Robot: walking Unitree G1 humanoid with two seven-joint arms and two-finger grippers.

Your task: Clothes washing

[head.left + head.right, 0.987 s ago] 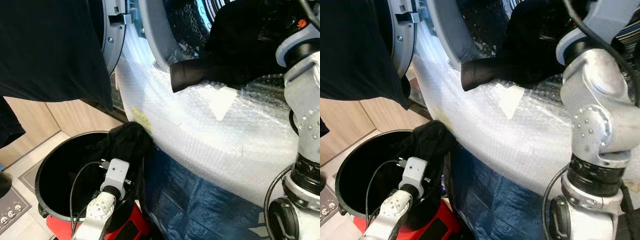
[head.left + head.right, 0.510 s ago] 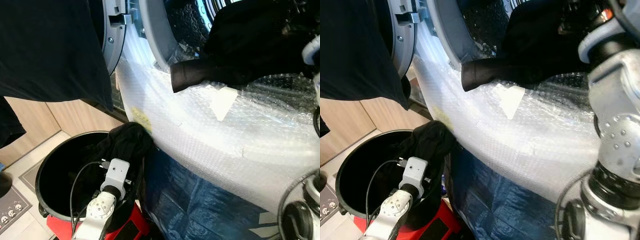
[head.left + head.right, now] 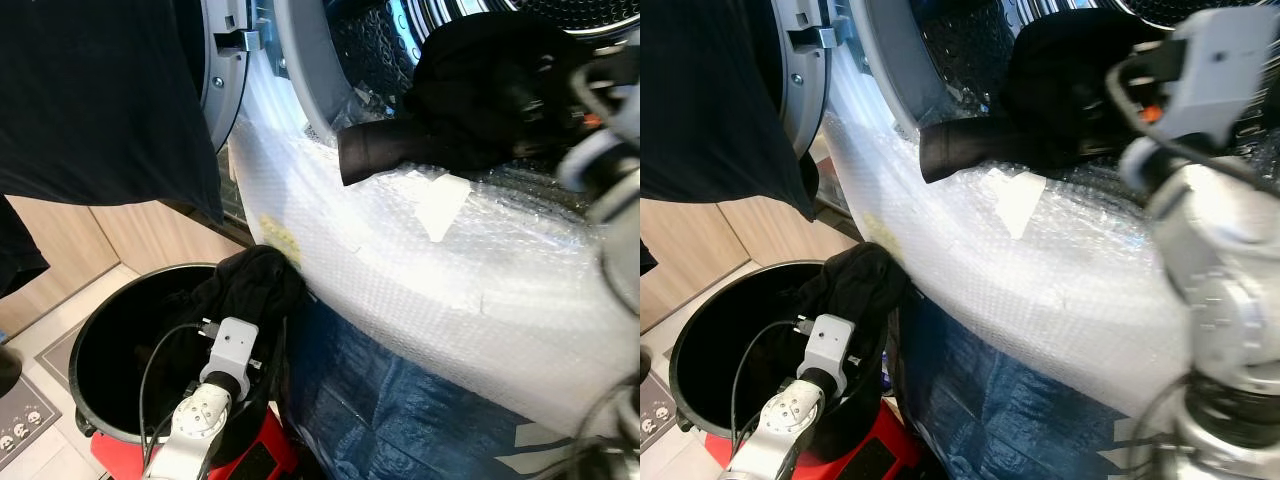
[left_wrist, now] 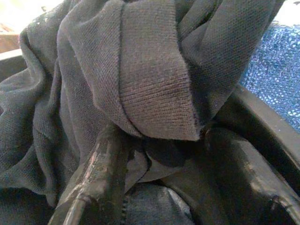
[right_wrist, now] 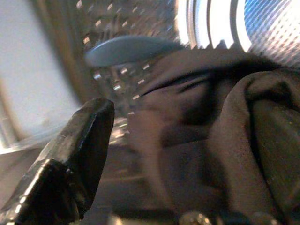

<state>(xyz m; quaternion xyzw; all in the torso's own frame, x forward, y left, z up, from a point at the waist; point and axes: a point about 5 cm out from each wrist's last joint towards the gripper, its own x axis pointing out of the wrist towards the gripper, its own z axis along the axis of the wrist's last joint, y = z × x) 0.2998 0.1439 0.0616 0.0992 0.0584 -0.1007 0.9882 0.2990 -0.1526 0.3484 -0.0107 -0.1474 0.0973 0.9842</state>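
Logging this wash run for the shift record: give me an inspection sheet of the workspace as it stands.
Surface: washer front wrapped in bubble wrap, blue sheet below.
Job's things: black garment in the drum mouth, one sleeve hanging over the rim; dark garment draped over the edge of the black bucket.
Clutter: dark cloth hanging over the open door.
Grippers: left tool in the bucket, fingers around the dark garment's fold; right tool at the drum, open, against the black garment.
Cables: black cable looping from the left wrist.
Surroundings: wooden cabinet, tiled floor.
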